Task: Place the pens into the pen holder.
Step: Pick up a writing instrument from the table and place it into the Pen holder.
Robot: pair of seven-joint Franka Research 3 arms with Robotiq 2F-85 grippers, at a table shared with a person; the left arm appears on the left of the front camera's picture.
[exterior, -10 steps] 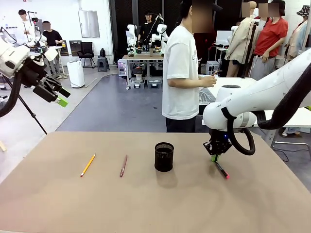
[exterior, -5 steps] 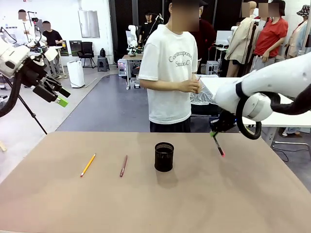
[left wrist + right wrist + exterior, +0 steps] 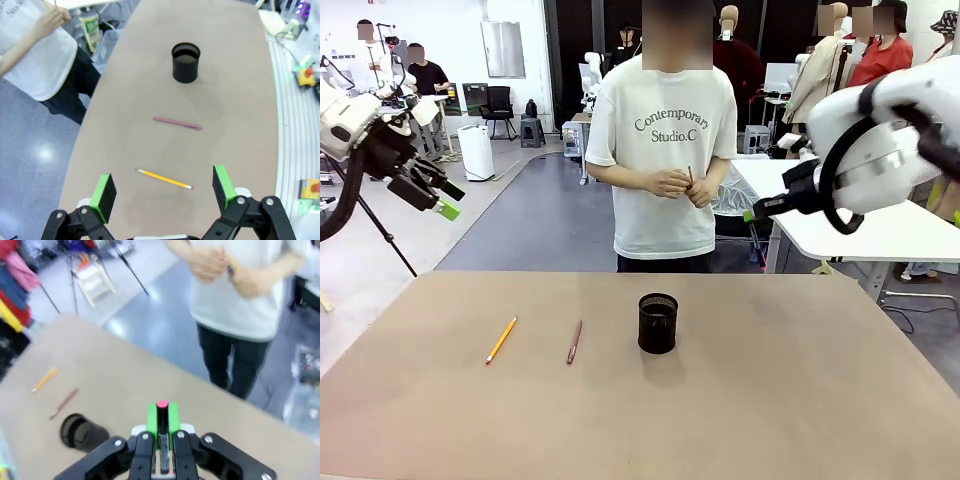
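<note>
The black mesh pen holder stands mid-table, also seen in the left wrist view and the right wrist view. Left of it lie two pens: an orange-yellow one and a reddish-brown one. My right gripper hangs high above the table's far right edge, shut on a dark pen with a pink tip. My left gripper is open and raised off the table's left side.
A person in a white T-shirt stands at the far edge facing me, holding a thin stick in both hands. A white table stands behind my right arm.
My right arm lifted the pink-tipped pen off the table and carried it up toward the far right. The person turned to face the table and stepped left. The left arm stayed still.
</note>
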